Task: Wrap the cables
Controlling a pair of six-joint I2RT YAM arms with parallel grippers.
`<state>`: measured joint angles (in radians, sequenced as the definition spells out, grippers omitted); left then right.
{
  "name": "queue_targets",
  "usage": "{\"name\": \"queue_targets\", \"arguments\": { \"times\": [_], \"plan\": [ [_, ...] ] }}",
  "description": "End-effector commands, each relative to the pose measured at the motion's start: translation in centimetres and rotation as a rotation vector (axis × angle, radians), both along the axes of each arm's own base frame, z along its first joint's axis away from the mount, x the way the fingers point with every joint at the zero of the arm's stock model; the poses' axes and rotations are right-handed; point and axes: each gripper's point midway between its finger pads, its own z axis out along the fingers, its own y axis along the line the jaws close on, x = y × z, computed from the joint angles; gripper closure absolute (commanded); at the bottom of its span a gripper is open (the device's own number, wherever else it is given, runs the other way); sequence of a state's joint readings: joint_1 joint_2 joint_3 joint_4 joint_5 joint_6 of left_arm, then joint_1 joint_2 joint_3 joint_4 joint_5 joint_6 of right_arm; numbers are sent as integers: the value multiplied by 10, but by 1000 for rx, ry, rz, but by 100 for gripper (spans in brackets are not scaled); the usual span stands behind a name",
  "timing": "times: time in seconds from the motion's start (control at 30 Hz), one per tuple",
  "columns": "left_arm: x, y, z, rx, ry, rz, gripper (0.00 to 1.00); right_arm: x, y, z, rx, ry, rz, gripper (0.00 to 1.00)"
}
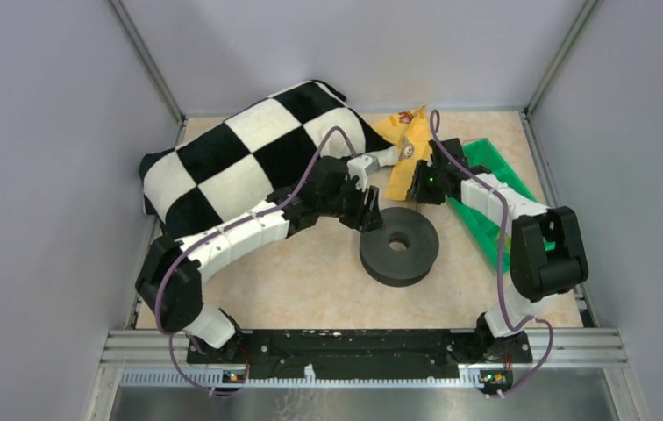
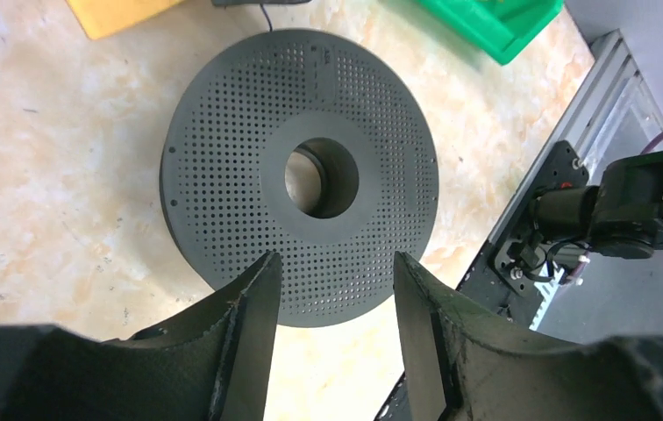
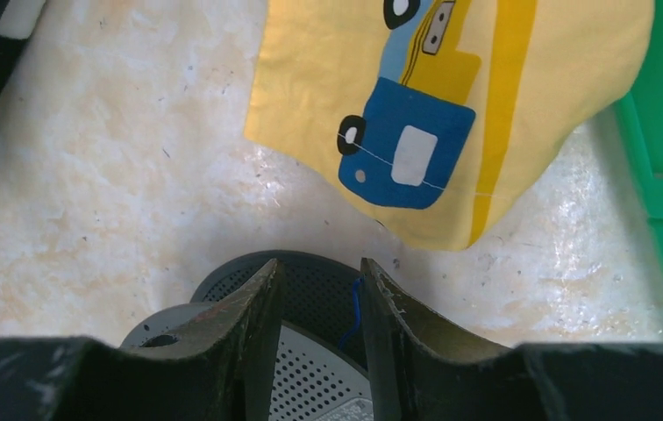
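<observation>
Cables show only as one hair-fine, bluish-dark strand (image 3: pixel 353 314), hanging over the far rim of the dark grey perforated plastic spool (image 1: pixel 399 246). It sits in the gap between the fingers of the right gripper (image 3: pixel 319 267).

Nearest to the arm bases, the black metal rail (image 1: pixel 354 342) closes off the table on the near side of the spool, and a stretch of bare beige tabletop (image 1: pixel 310 281) lies between them. The spool lies flat with its hub hole upward. The left gripper (image 2: pixel 335 263) hovers above the spool's far-left part, its fingers about half apart with nothing between them. At the spool's far rim the right gripper's fingers stand parted by a narrow gap. They are not clamped on the strand, and I cannot tell whether it touches a pad.

This looks like an early winding step: the strand has been brought to the spool and no turns are visible on it. The next move probably calls for one gripper to pinch the fine strand firmly while the other steadies or turns the spool.

Just beyond the spool lies a yellow printed cloth with a blue truck (image 3: pixel 451 105), which could snag the wire. Right of the spool is a green plastic bin (image 1: pixel 486 167). To its far left is a black-and-white checkered plush cushion (image 1: pixel 249 158). The freest room is left of and nearer than the spool.
</observation>
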<state>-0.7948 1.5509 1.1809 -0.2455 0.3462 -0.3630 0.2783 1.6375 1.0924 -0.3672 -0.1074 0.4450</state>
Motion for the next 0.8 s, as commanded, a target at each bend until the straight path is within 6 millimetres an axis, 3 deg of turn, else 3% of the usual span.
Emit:
{"name": "queue_targets", "arguments": {
  "times": [0.0, 0.17, 0.37, 0.77],
  "plan": [
    [6, 6, 52, -64, -116, 36, 44, 17, 16, 12, 44, -35, 41, 62],
    [7, 19, 71, -76, -176, 82, 43, 16, 38, 9, 47, -25, 83, 61],
    [8, 32, 80, -67, -220, 122, 41, 12, 64, -1, 52, 4, 135, 60],
    [6, 42, 87, -69, -241, 156, 41, 7, 89, 3, 65, 27, 247, 51]
  ]
}}
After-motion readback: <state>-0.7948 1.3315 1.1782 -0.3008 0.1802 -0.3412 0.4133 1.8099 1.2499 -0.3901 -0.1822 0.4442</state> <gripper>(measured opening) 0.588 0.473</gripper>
